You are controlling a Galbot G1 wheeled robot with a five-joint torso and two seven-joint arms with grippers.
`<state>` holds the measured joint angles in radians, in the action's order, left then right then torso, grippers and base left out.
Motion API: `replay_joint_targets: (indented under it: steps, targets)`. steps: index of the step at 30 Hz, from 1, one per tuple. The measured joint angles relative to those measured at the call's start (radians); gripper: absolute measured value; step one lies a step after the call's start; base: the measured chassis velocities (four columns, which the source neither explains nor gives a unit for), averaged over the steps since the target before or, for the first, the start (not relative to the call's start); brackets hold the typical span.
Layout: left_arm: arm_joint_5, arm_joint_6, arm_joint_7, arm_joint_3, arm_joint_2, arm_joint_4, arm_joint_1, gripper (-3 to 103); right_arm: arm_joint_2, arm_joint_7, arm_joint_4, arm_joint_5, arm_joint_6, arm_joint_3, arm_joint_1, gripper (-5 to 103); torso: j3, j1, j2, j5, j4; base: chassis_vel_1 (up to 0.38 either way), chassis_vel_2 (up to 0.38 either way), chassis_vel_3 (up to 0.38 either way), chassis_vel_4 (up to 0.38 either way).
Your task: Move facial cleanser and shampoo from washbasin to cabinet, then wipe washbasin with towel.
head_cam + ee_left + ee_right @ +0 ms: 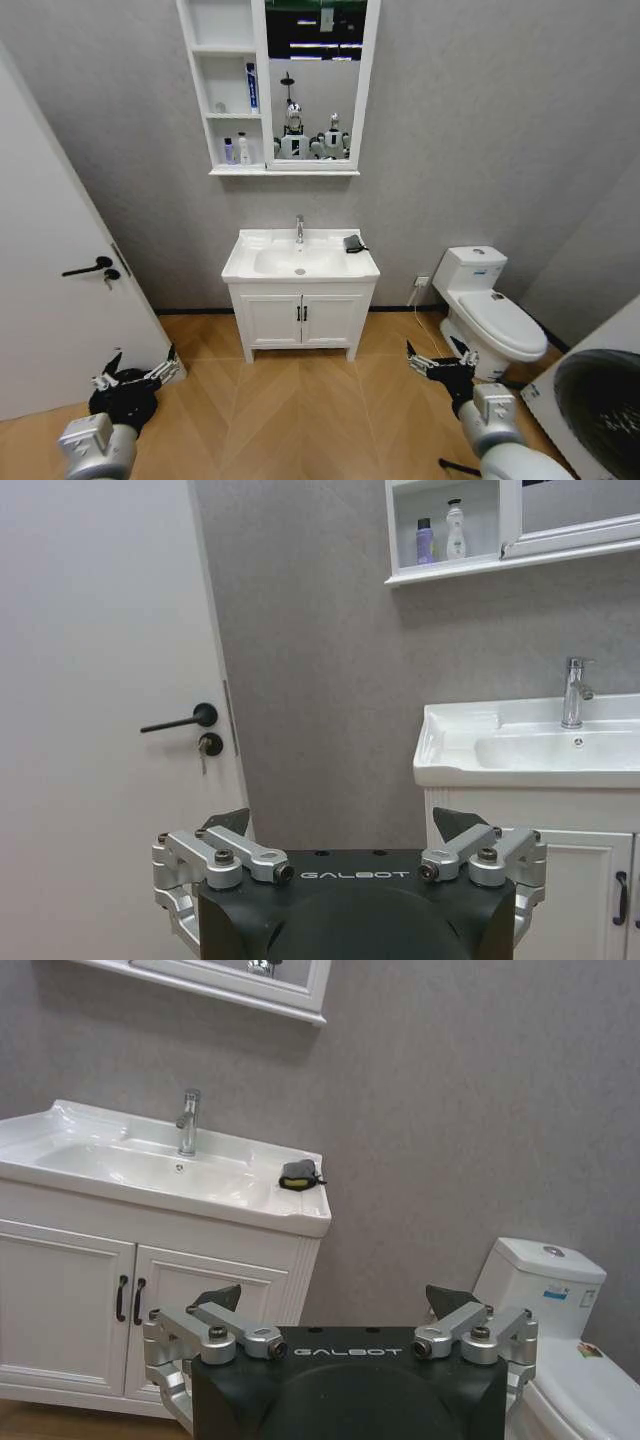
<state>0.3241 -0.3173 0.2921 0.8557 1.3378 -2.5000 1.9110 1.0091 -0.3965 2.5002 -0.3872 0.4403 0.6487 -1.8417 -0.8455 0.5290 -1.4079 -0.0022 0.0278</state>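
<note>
The tall white cabinet (pixel 228 90) with three doorless shelves and a white-framed mirror panel hangs on the grey wall above the washbasin. Its bottom shelf holds a small purple bottle (pixel 424 542) and a white bottle with a dark cap (pixel 456 530) side by side; the middle shelf holds an upright blue-and-white tube (pixel 252 86). The white rectangular ceramic washbasin (pixel 300 258) with a rounded bowl and chrome tap (pixel 299 229) sits on a low two-door cupboard. A small dark grey folded towel (pixel 297 1174) lies on the sink top's rim, on the side nearer the white toilet (pixel 490 312). The left gripper (pixel 134 374) and right gripper (pixel 441 361) are held in the air above the height of the sink top, well apart from the washbasin, each spread wide and holding nothing
</note>
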Motion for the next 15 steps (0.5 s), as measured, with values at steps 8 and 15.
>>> replay_joint_targets:
  steps: [8, 15]
  targets:
    - [0.000, 0.000, 0.001, 0.000, 0.000, 0.000, 0.000, 100, -0.008, 0.011, 0.000, -0.017, -0.025, 0.009, 0.001, 100, 0.000, -0.001, -0.001, 0.0018, 0.0001, 0.207, -0.158, -0.213, 0.223]
    - [0.000, 0.000, 0.000, 0.000, 0.000, 0.000, 0.000, 100, -0.003, -0.005, 0.000, -0.015, -0.007, 0.011, 0.003, 100, -0.001, 0.001, 0.001, 0.0023, -0.0004, -0.068, -0.012, 0.029, -0.030]
